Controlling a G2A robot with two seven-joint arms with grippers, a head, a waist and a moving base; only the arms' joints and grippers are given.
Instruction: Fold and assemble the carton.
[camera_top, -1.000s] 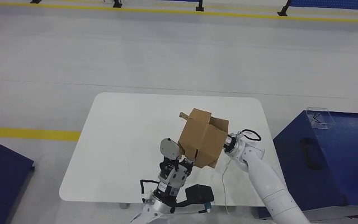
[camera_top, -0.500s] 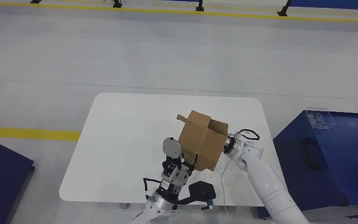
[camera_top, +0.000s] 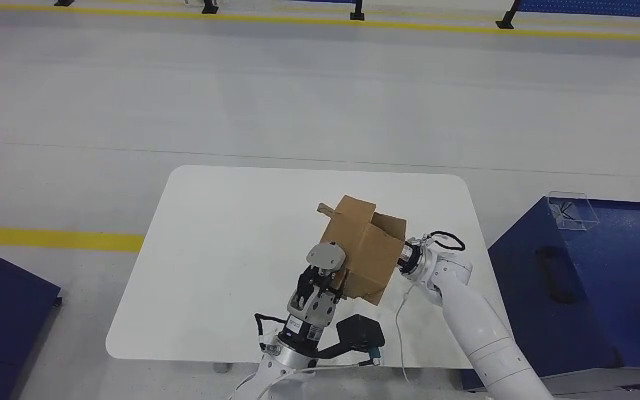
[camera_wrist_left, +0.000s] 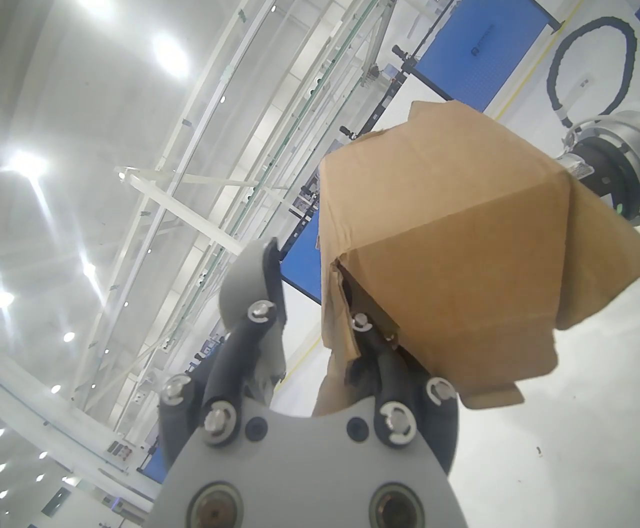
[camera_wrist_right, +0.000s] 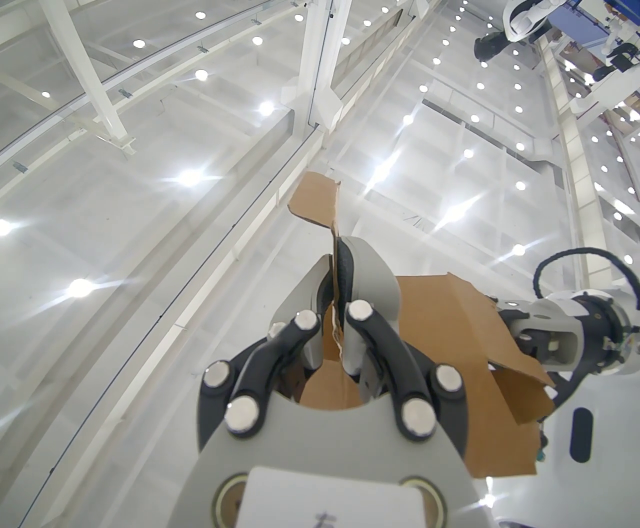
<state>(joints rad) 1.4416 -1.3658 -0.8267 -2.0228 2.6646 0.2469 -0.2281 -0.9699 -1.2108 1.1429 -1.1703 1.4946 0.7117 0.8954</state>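
Note:
A brown cardboard carton (camera_top: 362, 250) hangs tilted above the near right part of the white table (camera_top: 220, 260), its flaps partly loose. In the right wrist view my right gripper (camera_wrist_right: 336, 272) is shut on a thin wall of the carton (camera_wrist_right: 440, 340), pinching the cardboard edge between both pads. My left gripper (camera_top: 325, 264) sits at the carton's near lower corner. In the left wrist view the left gripper (camera_wrist_left: 315, 300) is open and straddles a loose flap of the carton (camera_wrist_left: 450, 240): one finger (camera_wrist_left: 260, 290) stays outside, the other is tucked under the cardboard.
A blue bin (camera_top: 570, 290) stands off the table's right edge. The table's left half and far side are bare white surface. Yellow floor lines run behind and to the left of the table.
My left gripper has tilted and moved right, up to the carton's lower corner, over the flap. The carton has shifted slightly in the right gripper's hold.

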